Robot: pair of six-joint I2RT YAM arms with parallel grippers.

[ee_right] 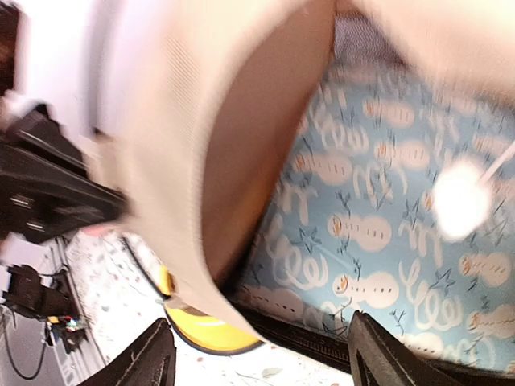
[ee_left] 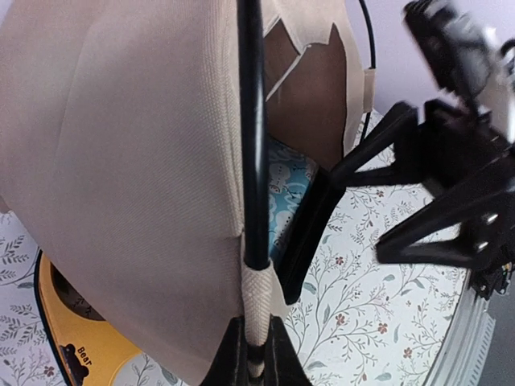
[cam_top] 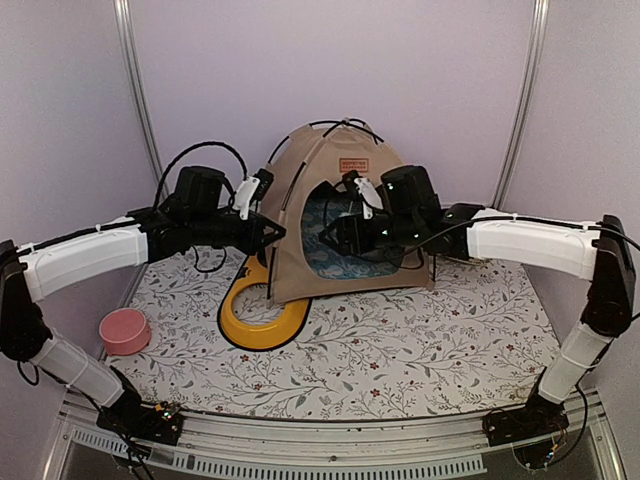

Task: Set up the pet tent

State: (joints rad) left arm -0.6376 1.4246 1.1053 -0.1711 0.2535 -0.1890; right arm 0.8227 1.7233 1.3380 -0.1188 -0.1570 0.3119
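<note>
The beige pet tent [cam_top: 340, 190] stands at the back of the table with black poles crossing over its top. My left gripper [cam_top: 275, 233] is at the tent's front left corner. In the left wrist view its jaws [ee_left: 256, 362] are shut on the beige webbing sleeve partway up the black pole [ee_left: 252, 121]. My right gripper [cam_top: 338, 232] is at the tent's doorway. It is open [ee_right: 261, 354], and nothing lies between its fingers [ee_right: 153, 358]. Beyond them are the blue snowman mat [ee_right: 378, 201] and a blurred white pom-pom [ee_right: 460, 201].
A yellow oval tray [cam_top: 262, 315] lies partly under the tent's left front corner. A pink bowl [cam_top: 125, 330] sits at the near left. A floral cloth [cam_top: 400, 350] covers the table. Walls close in behind and at both sides.
</note>
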